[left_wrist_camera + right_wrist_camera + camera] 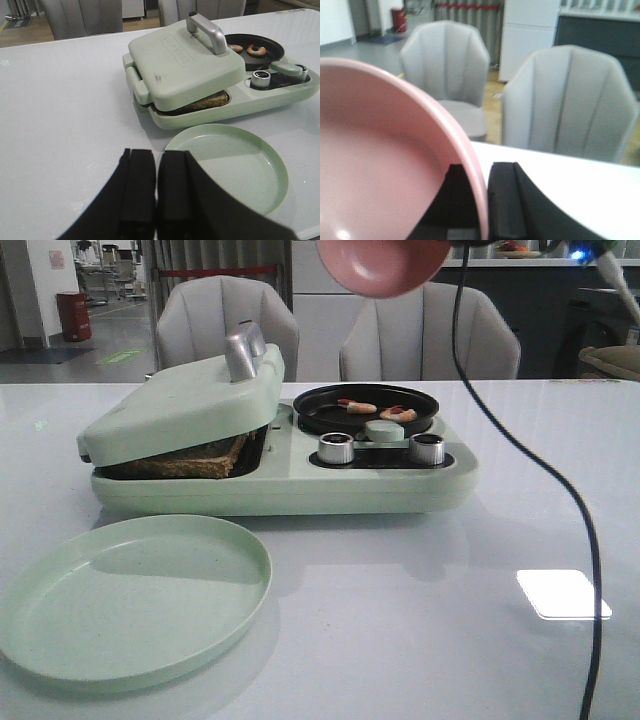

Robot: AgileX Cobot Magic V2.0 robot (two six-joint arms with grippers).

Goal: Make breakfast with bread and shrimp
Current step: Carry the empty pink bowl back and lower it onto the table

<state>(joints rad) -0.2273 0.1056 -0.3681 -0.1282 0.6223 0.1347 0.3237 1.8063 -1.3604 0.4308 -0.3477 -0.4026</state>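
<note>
Bread (pixel 190 462) lies in the pale green sandwich maker (pixel 280 480), under its part-lowered lid (pixel 180 405); only its browned edge shows, also in the left wrist view (pixel 207 102). Two shrimp (pixel 378 410) lie in the black round pan (pixel 365 412); they also show in the left wrist view (pixel 250 49). My left gripper (pixel 156 160) is shut and empty, well above the table beside the green plate (pixel 235 165). My right gripper (pixel 482 172) is shut on the rim of a pink bowl (pixel 380 165), held high above the pan (pixel 385 265).
An empty green plate (pixel 130 595) lies at the front left. A black cable (pixel 575 500) hangs down across the right side. Two silver knobs (pixel 336 448) sit on the appliance's front. Two grey chairs (pixel 430 340) stand behind the table.
</note>
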